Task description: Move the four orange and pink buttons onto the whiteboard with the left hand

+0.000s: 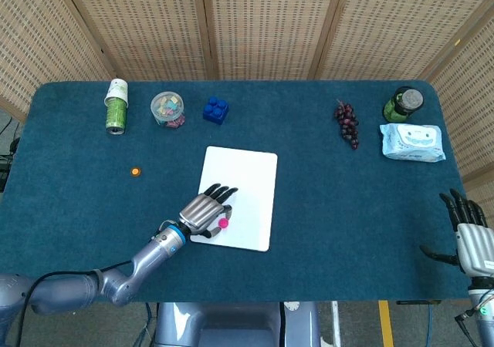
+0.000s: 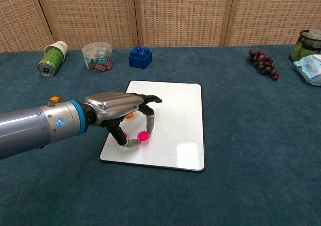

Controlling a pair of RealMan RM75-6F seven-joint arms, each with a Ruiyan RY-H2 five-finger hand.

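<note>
Where the head view looks down on the blue worktop (image 1: 324,208), the whiteboard (image 1: 245,185) lies just left of centre, and the left hand (image 1: 203,211) covers its lower left corner, palm down. A pink button (image 1: 224,224) shows at the fingertips, just above the board; whether the fingers grip it cannot be told from this view. An orange button (image 1: 135,172) sits alone on the cloth at middle left, well apart from the board. Along the top edge stand a green can (image 1: 116,106), a clear jar (image 1: 167,109) and a blue brick (image 1: 215,110); grapes (image 1: 346,122), a green jar (image 1: 404,105) and a wipes pack (image 1: 411,143) are at upper right. The right hand (image 1: 468,231) is at the lower right edge, holding nothing, fingers spread upward.

In the chest view the left hand (image 2: 123,113) arches over the left side of the whiteboard (image 2: 175,120), with the thumb and a finger holding the pink button (image 2: 144,135), which is just above the board surface. A second pink button (image 2: 126,135) peeks out beside the thumb, and an orange one (image 2: 130,116) is partly hidden under the palm, both on the board. The lone orange button (image 2: 54,99) lies at middle left on the cloth, just above the arm. The can (image 2: 52,57), clear jar (image 2: 97,57) and brick (image 2: 140,56) line the upper left; the grapes (image 2: 262,62) lie at upper right.
</note>
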